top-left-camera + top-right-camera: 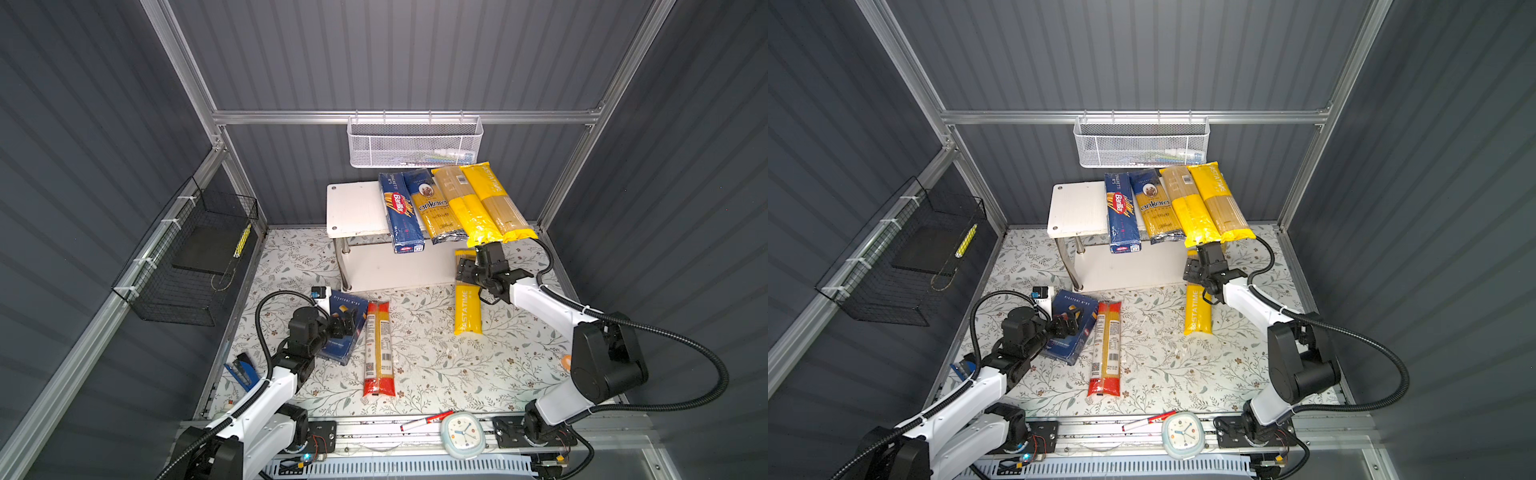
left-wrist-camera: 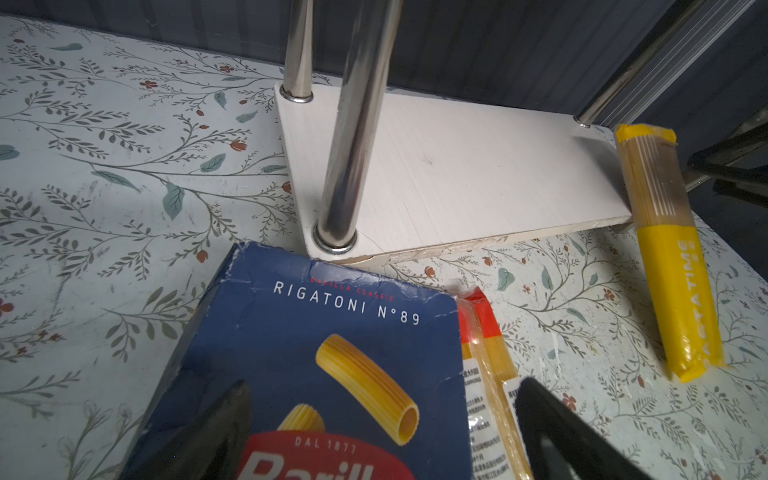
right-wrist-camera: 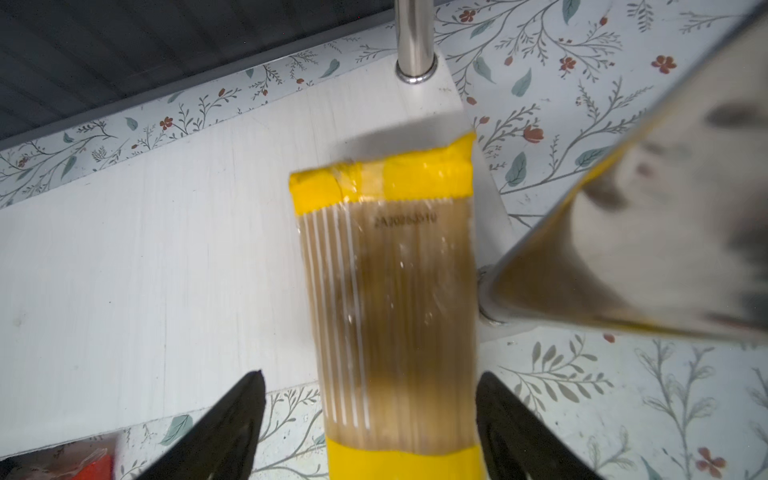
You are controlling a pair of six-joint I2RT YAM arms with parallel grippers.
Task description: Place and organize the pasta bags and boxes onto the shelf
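Observation:
The shelf (image 1: pixel 353 208) stands at the back. Its top board carries the long Barilla spaghetti box (image 1: pixel 401 212), the ankara bag (image 1: pixel 436 208) and two PASTATIME bags (image 1: pixel 465 203) (image 1: pixel 498 199) side by side. Another PASTATIME bag (image 1: pixel 467 307) lies with its far end on the lower board (image 3: pixel 166 249) and the rest on the table. My right gripper (image 3: pixel 371 376) is open astride this bag (image 3: pixel 390 291), with a gap on the left side only. My left gripper (image 2: pixel 384 382) hangs open over the rigatoni box (image 2: pixel 332 332). The red-ended bag (image 1: pixel 378 349) lies beside that box.
A white mesh basket (image 1: pixel 415 141) hangs on the back rail above the shelf. A black wire basket (image 1: pixel 195 257) is fixed to the left wall. A clock (image 1: pixel 462 434) and a red marker (image 1: pixel 426 419) lie on the front rail. A blue tool (image 1: pixel 241 370) lies at the table's left edge.

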